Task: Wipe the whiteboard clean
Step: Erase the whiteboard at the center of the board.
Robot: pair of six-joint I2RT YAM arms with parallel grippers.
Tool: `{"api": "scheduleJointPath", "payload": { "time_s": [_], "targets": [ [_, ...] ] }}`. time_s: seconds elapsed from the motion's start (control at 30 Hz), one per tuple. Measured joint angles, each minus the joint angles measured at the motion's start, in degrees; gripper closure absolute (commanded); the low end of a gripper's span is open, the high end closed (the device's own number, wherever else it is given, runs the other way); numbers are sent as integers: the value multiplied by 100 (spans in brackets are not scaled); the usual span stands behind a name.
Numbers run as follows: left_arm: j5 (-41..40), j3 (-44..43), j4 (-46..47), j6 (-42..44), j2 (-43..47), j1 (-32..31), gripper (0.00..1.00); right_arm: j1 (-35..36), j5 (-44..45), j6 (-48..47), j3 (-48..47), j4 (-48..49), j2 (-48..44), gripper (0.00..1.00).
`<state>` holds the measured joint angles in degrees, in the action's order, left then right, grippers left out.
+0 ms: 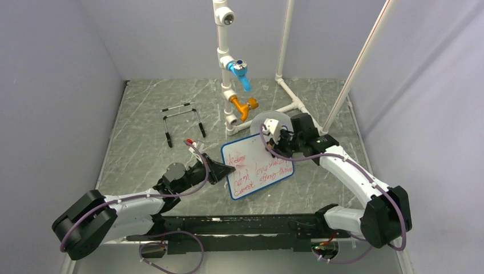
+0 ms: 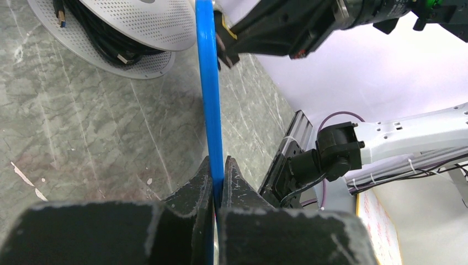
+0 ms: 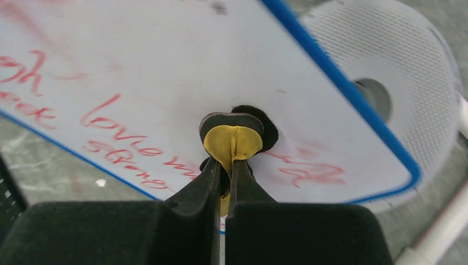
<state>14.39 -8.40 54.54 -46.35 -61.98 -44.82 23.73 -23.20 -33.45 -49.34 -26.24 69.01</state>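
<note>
Left end effector (image 2: 219, 165) on whiteboard (image 2: 208, 83) edge

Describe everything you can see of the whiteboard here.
The whiteboard is a small white rectangle with a thin blue frame and rounded corners, apparently smooth plastic. Red handwriting covers much of it, and parts show faint pink smears. It is mid-table and skewed, its far corner over a grey perforated disc. The left gripper is shut on its left edge, and the right gripper presses a yellow-and-black pad onto its face.
</note>
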Motion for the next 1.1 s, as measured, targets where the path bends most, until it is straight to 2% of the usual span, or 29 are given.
{"api": "scheduleJointPath", "payload": {
  "time_s": [0.13, 0.3, 0.43, 0.7, 0.83, 1.1],
  "targets": [
    [-22, 0, -9, -9, 0, 2, 100, 190, -170, -168, 0, -203, 31, 100],
    [-46, 0, 2, 17, 0, 2, 100, -245, 297, 367, 46, 94, 31, 100],
    [-33, 0, 31, 17, -15, 2, 100, -444, 507, 411, 129, 234, 50, 100],
    [-79, 4, 7, -127, -15, 37, 100, 254, 94, -254, 85, -330, 190, 100],
    [-74, 4, 11, -52, -13, 37, 100, -103, -70, 118, 76, -289, 149, 100],
    [68, 4, 234, 85, -175, 37, 100, -619, 337, 754, 76, 205, 35, 100]
  ]
}}
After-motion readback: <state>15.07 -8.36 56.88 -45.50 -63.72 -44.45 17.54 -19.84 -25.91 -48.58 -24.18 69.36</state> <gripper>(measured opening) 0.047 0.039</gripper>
